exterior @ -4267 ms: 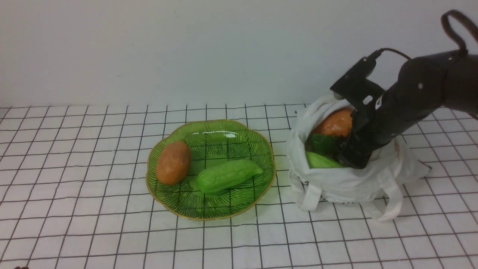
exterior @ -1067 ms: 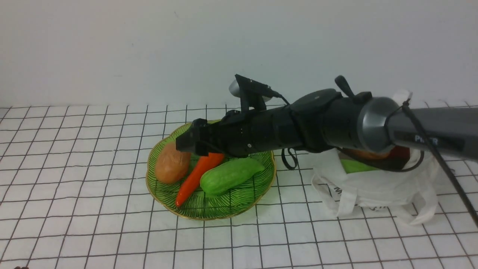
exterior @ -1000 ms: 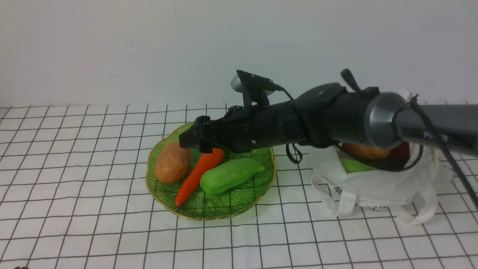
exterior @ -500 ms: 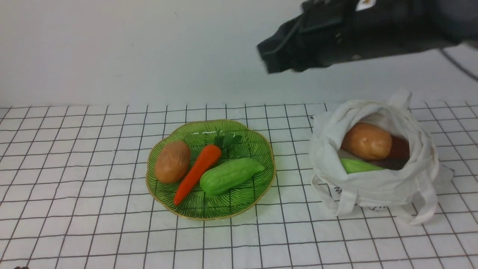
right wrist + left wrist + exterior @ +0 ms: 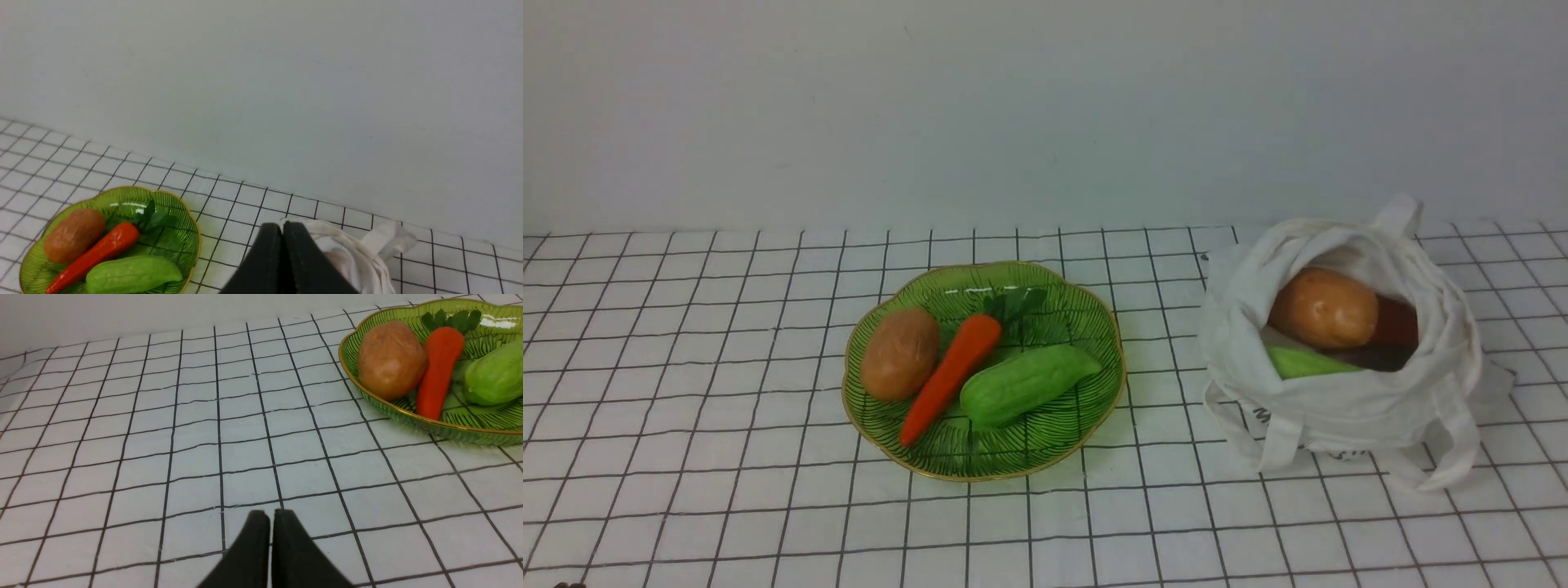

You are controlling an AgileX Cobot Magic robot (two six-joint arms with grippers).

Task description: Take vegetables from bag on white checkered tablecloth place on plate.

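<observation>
The green plate on the checkered tablecloth holds a brown potato, an orange carrot and a pale green gourd. The white bag stands to its right, mouth open, with another potato and a green gourd inside. Neither arm shows in the front view. My left gripper is shut and empty, low over bare cloth beside the plate. My right gripper is shut and empty, held high above the bag.
A plain white wall closes the far side of the cloth. A dark red thing lies deep in the bag behind the potato. The bag's strap handles trail onto the cloth at its front right.
The right arm let go of the carrot on the plate, rose, pulled back to the right and left the front view. Its gripper went from open to shut. The carrot settled slightly.
</observation>
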